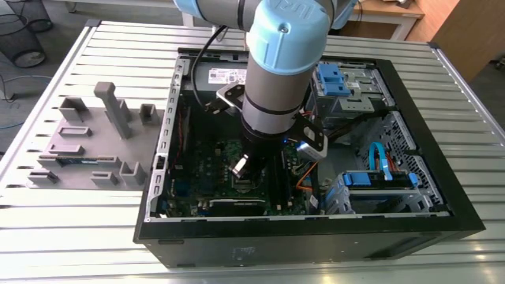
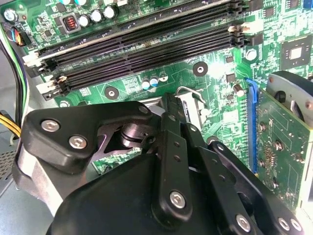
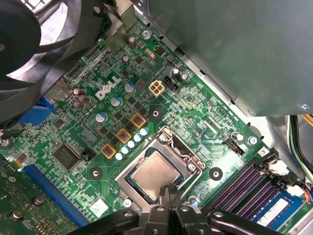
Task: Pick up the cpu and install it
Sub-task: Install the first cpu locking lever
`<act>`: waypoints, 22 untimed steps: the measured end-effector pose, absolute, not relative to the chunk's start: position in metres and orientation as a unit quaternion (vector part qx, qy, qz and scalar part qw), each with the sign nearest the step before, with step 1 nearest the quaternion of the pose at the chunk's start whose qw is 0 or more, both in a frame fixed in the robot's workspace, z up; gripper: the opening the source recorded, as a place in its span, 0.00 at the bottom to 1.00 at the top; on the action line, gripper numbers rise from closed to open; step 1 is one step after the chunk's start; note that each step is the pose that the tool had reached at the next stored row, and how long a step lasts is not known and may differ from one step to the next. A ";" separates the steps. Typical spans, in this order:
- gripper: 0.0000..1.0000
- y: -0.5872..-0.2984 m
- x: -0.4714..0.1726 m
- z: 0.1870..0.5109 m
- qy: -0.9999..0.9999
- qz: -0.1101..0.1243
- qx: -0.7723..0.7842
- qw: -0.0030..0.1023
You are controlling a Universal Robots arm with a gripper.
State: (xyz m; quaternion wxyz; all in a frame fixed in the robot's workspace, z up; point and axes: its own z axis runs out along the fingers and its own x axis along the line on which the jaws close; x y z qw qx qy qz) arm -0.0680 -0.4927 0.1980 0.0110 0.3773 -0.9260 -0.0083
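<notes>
The cpu (image 3: pixel 154 174), a small square chip with a silver-grey top, lies flat in the dark metal-framed socket (image 3: pixel 128 169) on the green motherboard (image 3: pixel 195 117). My gripper (image 3: pixel 168 190) hangs right over the cpu's edge with its black fingers drawn together and nothing between them. In the second wrist view the gripper's black linkages (image 2: pixel 171 127) cover the socket, and the metal lever (image 2: pixel 193 93) shows beside them. In the exterior view the arm reaches down into the open computer case (image 1: pixel 158 177), with the gripper (image 1: pixel 245 171) low over the motherboard (image 1: pixel 209 160).
Black memory slots (image 2: pixel 146 44) run beside the socket. A large black fan (image 3: pixel 29 44) and an upright expansion card (image 2: pixel 283 147) stand close by. Blue drive cages (image 1: pixel 379 177) and cables fill the exterior view's right. A grey fixture tray (image 1: pixel 94 142) lies outside on the left.
</notes>
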 end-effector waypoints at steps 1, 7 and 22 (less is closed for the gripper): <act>0.11 -0.493 -0.068 0.198 -0.926 -0.008 0.377 0.011; 0.11 -0.494 -0.068 0.197 -0.926 -0.019 0.377 0.007; 0.11 -0.497 -0.067 0.197 -0.926 -0.024 0.378 0.005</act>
